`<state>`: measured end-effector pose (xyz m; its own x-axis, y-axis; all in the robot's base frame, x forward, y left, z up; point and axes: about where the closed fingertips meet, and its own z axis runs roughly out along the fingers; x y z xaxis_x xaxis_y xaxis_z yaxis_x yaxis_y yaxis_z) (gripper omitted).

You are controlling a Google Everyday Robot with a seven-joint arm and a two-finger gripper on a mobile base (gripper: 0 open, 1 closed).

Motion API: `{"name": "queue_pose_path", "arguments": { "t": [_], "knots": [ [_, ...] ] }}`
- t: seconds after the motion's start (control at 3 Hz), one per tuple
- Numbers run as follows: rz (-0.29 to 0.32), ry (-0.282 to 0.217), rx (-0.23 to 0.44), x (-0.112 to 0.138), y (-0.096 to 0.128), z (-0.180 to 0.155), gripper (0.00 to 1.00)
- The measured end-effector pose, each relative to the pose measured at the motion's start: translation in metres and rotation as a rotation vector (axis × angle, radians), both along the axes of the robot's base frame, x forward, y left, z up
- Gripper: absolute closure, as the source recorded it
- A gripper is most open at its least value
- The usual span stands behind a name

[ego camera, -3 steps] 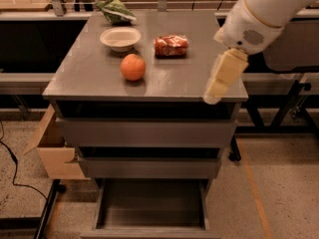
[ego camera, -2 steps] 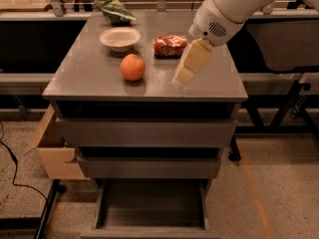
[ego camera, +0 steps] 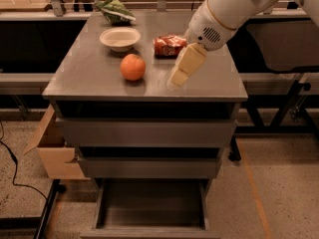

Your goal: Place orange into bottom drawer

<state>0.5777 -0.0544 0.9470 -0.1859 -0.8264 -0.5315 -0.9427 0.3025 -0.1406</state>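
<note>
Light: warm and dim, falling from above onto the cabinet top (ego camera: pixel 89 78).
Sheen: a soft gloss lay over the cabinet top, palest toward its front edge.
Shadows: the orange (ego camera: pixel 132 66) left a small dark patch on the cabinet top at its near side.
Brightest: the gripper (ego camera: pixel 180 71), pale above the cabinet top's right half.
Darkest: the gap just beneath the cabinet top.

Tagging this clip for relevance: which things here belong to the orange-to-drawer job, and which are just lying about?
Job: orange on the cabinet top; open bottom drawer; gripper, hovering just right of the orange.
Lying about: white bowl, red snack packet, green bag, cardboard box.
</note>
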Motion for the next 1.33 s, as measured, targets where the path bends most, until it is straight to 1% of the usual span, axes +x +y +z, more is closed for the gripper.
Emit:
{"name": "queue_pose_path", "arguments": {
  "t": [0.33, 0.67, 1.0, 1.33],
  "knots": [
    [0.002, -0.005, 0.080, 0.014, 0.028, -0.021, 0.00],
    [0.008, -0.014, 0.146, 0.031, 0.057, -0.036, 0.00],
    [0.001, -0.026, 0.213, 0.052, 0.084, -0.047, 0.00],
    [-0.003, -0.029, 0.250, 0.070, 0.104, -0.056, 0.00]
  ]
}}
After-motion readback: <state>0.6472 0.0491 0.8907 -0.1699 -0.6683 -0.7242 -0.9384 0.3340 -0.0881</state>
